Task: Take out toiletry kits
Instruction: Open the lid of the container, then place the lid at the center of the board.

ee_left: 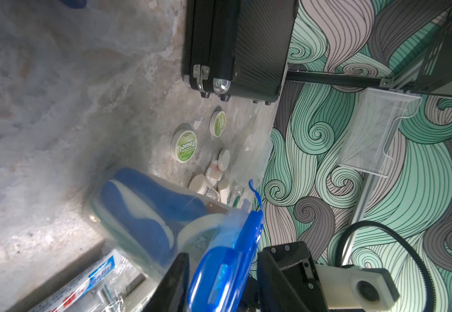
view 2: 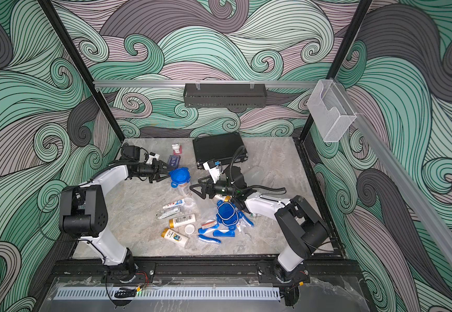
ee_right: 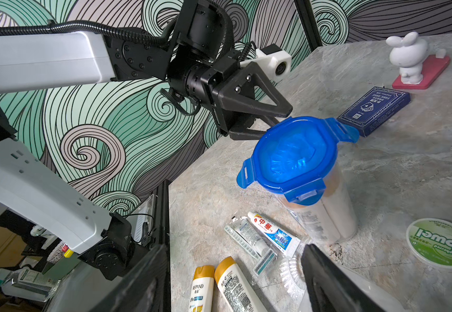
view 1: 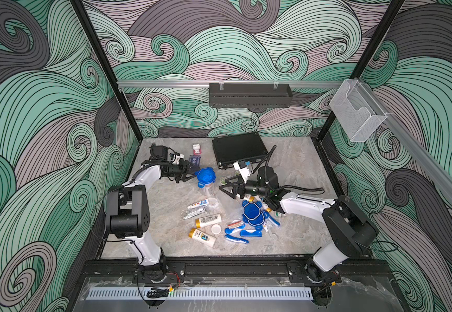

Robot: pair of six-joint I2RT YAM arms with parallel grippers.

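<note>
A clear tumbler with a blue clip-tab lid stands mid-table, white bottles inside it. My left gripper reaches it from the left, and the lid's edge tab fills the gap between its jaws. My right gripper hovers open to the tumbler's right with nothing between its fingers. Below it lie two gold-capped white bottles, small tubes and a wrapped razor. Loose blue lids and blue toothbrushes lie under the right forearm.
A black ribbed briefcase lies shut at the back. A dark-blue card box and a white rabbit figure sit behind the tumbler. Green towel tins lie near the case. A white mesh bin hangs on the right wall.
</note>
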